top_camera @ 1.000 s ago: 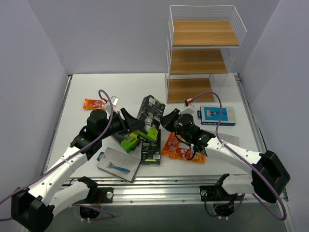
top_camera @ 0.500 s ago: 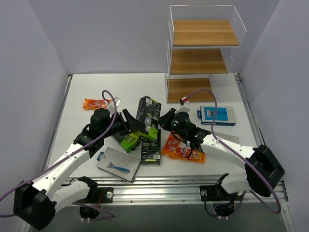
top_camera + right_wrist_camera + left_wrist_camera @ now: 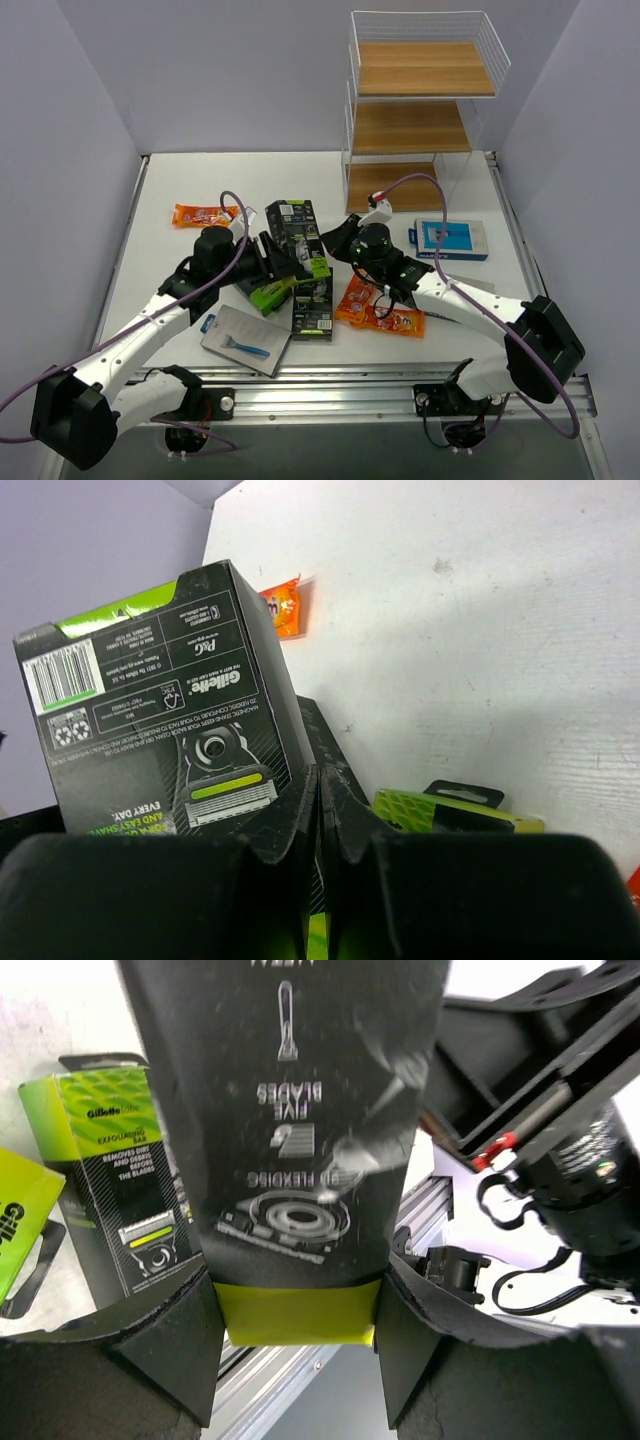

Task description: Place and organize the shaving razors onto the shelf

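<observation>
My left gripper (image 3: pixel 272 252) is shut on a black-and-lime razor box (image 3: pixel 293 232), held off the table at its lime end; in the left wrist view the box (image 3: pixel 300 1130) fills the gap between the pads (image 3: pixel 170 1345). My right gripper (image 3: pixel 335 238) is shut with nothing in it, its tips against the box's right side (image 3: pixel 160 710). More shaving razors lie below: a lime box (image 3: pixel 270 293), a black box (image 3: pixel 312 312), a grey card (image 3: pixel 245 340), orange packets (image 3: pixel 380 305), a blue card (image 3: pixel 450 238). The shelf (image 3: pixel 420 110) stands at the back right, its boards bare.
One orange packet (image 3: pixel 200 214) lies alone at the left of the table. Another black-and-lime box (image 3: pixel 110 1180) lies flat just beside the held one. The metal rail (image 3: pixel 330 385) runs along the near edge between the arm bases.
The left gripper has lowered the held box a little and turned it. The right gripper, still shut, has moved up and left, closing in on the box's side.
</observation>
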Robot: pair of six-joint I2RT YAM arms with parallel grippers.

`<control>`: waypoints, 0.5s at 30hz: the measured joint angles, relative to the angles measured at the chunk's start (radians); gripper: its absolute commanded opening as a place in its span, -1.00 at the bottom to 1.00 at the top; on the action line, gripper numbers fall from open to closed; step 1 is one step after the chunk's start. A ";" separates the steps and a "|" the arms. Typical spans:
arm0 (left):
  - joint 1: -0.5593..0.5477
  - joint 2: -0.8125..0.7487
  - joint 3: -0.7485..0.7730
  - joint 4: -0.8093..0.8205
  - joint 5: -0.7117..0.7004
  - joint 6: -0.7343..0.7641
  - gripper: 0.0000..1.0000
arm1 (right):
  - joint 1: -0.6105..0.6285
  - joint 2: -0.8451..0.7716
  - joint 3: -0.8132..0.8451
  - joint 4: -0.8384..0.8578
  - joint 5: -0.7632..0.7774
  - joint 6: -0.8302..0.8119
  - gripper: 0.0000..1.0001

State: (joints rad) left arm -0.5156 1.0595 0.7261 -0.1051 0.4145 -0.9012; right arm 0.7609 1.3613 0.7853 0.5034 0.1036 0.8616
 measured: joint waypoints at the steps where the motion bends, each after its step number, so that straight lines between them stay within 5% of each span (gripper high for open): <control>1: 0.000 0.003 -0.001 -0.003 0.003 0.000 -0.93 | 0.000 0.004 0.004 0.005 -0.003 -0.001 -0.95; 15: -0.029 0.053 -0.016 -0.027 0.038 0.005 -0.95 | 0.057 0.020 0.075 0.144 -0.172 -0.002 -0.80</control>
State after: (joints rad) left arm -0.5442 1.1126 0.7105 -0.1322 0.4522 -0.8967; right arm 0.8181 1.3811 0.8604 0.6472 -0.0681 0.8600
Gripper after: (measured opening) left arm 0.617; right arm 0.070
